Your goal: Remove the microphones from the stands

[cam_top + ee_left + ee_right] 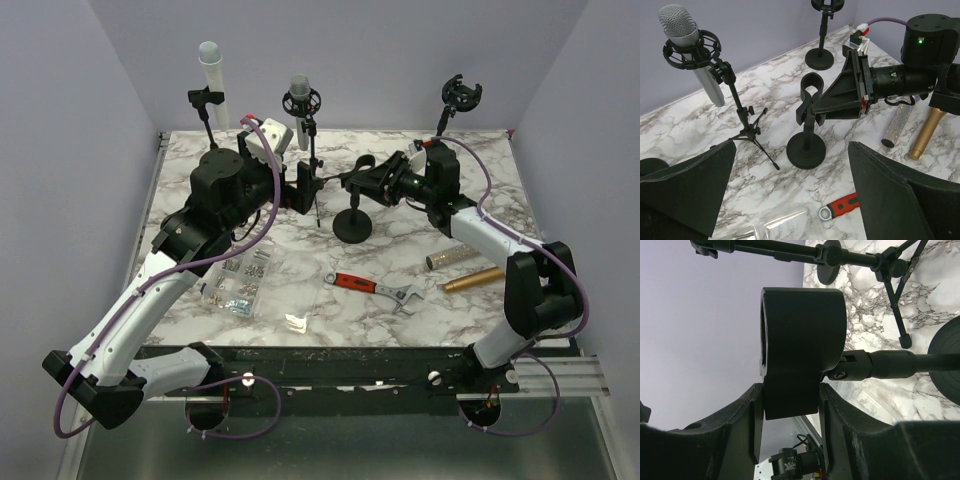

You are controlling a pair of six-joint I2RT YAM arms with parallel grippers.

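microphone: grey microphone, tilted in its shock mount on top of the tripod stand, far centre of the table; nothing touches it.
right gripper: the right gripper is closed on the empty clip of the round-base stand, with a finger pressed against each side. this stand is just right of the tripod stand and carries no microphone.
left gripper: the left gripper has its jaws spread as wide as they go and holds nothing. it sits high and near, facing both stands, with the microphone to its left.
step in hand: approach and set-up, by the look of it. the microphone is not yet out of the mount. the right arm's grip is on the neighbouring stand, so it probably steadies that stand or keeps it out of the way.
next move calls for: the open left gripper to swing left to the microphone's body below the mount, close around it, then draw it out along its own tilted axis.
risk: the tripod stand looks light and unbraced, so a pull off that axis could tip it.
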